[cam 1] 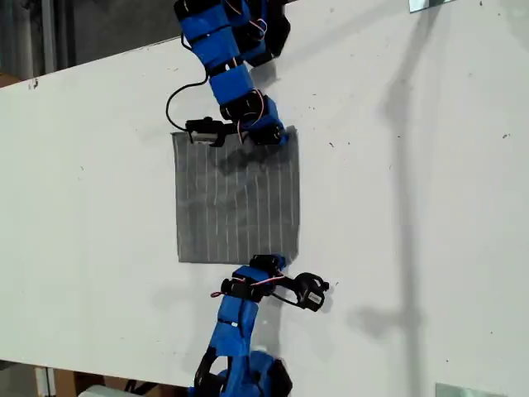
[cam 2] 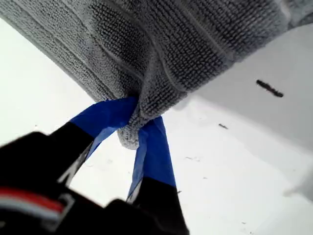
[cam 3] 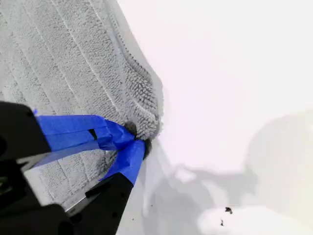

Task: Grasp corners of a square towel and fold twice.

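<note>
Surface: white table (cam 1: pixel 430 215), scuffed with a few dark specks (cam 2: pixel 269 88), crossed by long soft shadows.
Room: dim grey strip past the table edge at 11 o'clock of the exterior view.
Towel (cam 1: pixel 235 198): grey, pale stripes, spread flat just off centre toward 9 o'clock in the exterior view.
Arms: one blue arm (cam 1: pixel 227 74) reaching in from 12 o'clock of the exterior view, another (cam 1: pixel 240 322) from 6 o'clock, each at a towel corner.
My first gripper (cam 2: pixel 138 125): clenched on a bunched corner (cam 2: pixel 129 137), cloth raised off the table.
My second gripper (cam 3: pixel 137 142): pinching another corner (cam 3: pixel 146 127), low at the table.
</note>
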